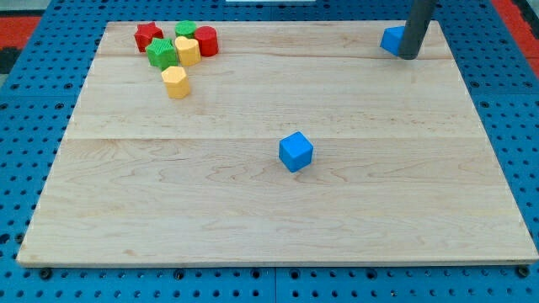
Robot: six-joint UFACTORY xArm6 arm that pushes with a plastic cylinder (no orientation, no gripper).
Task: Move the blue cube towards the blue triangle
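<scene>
Blue cube sits alone near the middle of the wooden board, slightly toward the view's right, turned so a corner faces the view's bottom. Blue triangle is at the top right of the board, partly hidden behind the dark rod; only its left part shows. My tip rests on the board touching or just beside the blue triangle on its right side (cannot tell which), well apart from the blue cube. The tool is a plain rod, nothing that spreads or pinches, holding nothing. Top left holds a tight cluster: red block (star-like shape), green block behind, red cylinder, green block in front, yellow block between them, and another yellow block just below the cluster toward the view's bottom. The board is pale wood with visible plank seams running left to right, lying on a blue pegboard table with rows of holes. Red strip shows at the top right corner, another at the top left.
</scene>
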